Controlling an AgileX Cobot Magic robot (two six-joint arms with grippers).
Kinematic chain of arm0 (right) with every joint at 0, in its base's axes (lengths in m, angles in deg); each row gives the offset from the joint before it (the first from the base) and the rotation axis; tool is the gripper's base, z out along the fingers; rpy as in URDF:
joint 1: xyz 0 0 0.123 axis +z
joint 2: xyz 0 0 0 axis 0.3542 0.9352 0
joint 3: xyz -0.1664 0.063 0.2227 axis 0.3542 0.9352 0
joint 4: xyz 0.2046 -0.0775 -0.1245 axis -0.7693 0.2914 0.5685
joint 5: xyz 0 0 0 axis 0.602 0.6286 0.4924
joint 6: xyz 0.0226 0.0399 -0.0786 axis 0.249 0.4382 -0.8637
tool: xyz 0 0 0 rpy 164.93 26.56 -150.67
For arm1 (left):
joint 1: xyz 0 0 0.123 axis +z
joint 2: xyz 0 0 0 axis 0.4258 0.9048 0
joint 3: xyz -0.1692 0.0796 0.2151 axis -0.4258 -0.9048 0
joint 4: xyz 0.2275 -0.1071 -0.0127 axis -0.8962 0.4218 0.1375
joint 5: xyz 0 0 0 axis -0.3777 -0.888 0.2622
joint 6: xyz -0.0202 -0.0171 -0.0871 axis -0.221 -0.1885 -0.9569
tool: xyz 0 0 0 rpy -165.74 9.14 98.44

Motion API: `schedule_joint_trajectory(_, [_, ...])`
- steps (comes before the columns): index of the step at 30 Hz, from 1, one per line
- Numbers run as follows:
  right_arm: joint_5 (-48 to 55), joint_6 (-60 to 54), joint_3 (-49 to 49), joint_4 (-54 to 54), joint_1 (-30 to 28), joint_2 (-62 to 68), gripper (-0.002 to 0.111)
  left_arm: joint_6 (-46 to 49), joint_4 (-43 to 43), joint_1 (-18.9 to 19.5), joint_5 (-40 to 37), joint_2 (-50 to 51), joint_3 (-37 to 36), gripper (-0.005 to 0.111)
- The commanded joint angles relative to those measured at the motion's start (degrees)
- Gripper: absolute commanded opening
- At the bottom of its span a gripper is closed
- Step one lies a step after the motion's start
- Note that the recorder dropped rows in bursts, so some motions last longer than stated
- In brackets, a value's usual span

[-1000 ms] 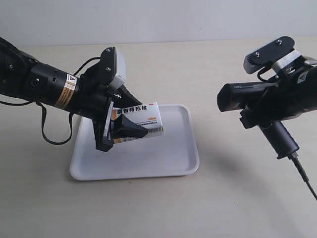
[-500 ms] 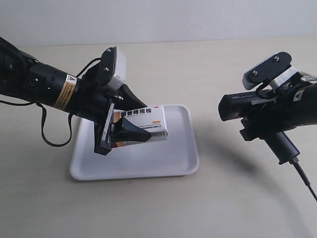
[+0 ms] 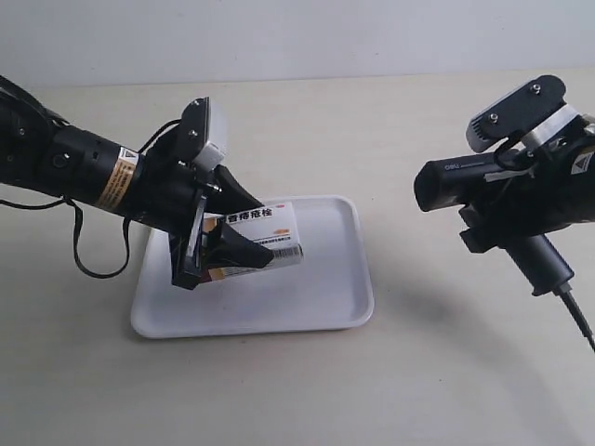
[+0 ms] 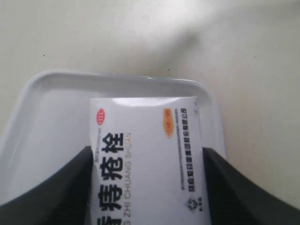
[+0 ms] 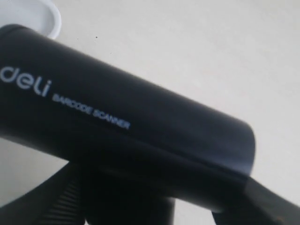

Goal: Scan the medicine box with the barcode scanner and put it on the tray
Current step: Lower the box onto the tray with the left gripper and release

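Note:
The white medicine box point(image 3: 265, 228) with black Chinese text and a barcode sits low over the white tray point(image 3: 316, 288), clamped between the black fingers of my left gripper point(image 3: 228, 249). In the left wrist view the medicine box point(image 4: 145, 159) fills the gap between both fingers point(image 4: 56, 187), with the tray point(image 4: 51, 103) beneath it. My right gripper point(image 3: 507, 223) is shut on the black barcode scanner point(image 3: 465, 177), held above the table with its head pointing toward the tray. The right wrist view shows the scanner point(image 5: 122, 126) head close up, labelled "deli barcode scanner", hiding most of the fingers.
The scanner's black cable point(image 3: 576, 321) trails off toward the front right edge of the exterior view. A black cable point(image 3: 88, 251) loops from the left arm beside the tray. The beige tabletop point(image 3: 307, 390) surrounds the tray.
My left gripper has drawn back slightly and lowered the box closer to the tray floor. The right arm with the scanner has shifted a little up and to the right.

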Motion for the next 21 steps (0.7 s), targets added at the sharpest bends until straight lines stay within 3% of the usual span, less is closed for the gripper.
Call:
schedule_joint_trajectory(1, [-4.3,2.9,0.1,-0.4,-0.1,3.1,0.0,-1.0,0.6,0.3,-0.7,0.5,0.0,0.0])
schedule_joint_trajectory(5, [-12.6,11.4,0.1,-0.4,-0.1,13.2,0.0,-0.8,5.2,-0.2,-5.5,3.0,0.0,0.0])
schedule_joint_trajectory(8, [-16.8,11.6,0.1,-2.4,-0.1,17.6,0.0,-0.5,8.5,-0.2,-11.7,5.1,0.0,0.0])
schedule_joint_trajectory(11, [-18.0,11.6,0.1,-6.6,-0.1,18.9,0.002,-0.5,8.4,-0.2,-14.4,6.0,0.0,0.009])
schedule_joint_trajectory(12, [-18.1,11.6,0.1,-8.1,-0.1,19.3,0.005,-0.1,8.4,-0.2,-15.0,6.5,0.0,0.017])
schedule_joint_trajectory(15, [-18.4,11.4,0.1,-8.9,-0.1,19.8,0.03,0.3,8.4,-0.2,-15.2,7.7,0.0,0.063])
schedule_joint_trajectory(19, [-18.4,11.4,0.1,-8.9,-0.1,19.8,0.059,0.0,11.1,-0.2,-14.9,7.0,0.0,0.105])
schedule_joint_trajectory(21, [-18.4,11.6,0.1,-8.9,-0.1,19.6,0.072,-0.9,12.3,-0.2,-14.0,6.1,0.0,0.105])
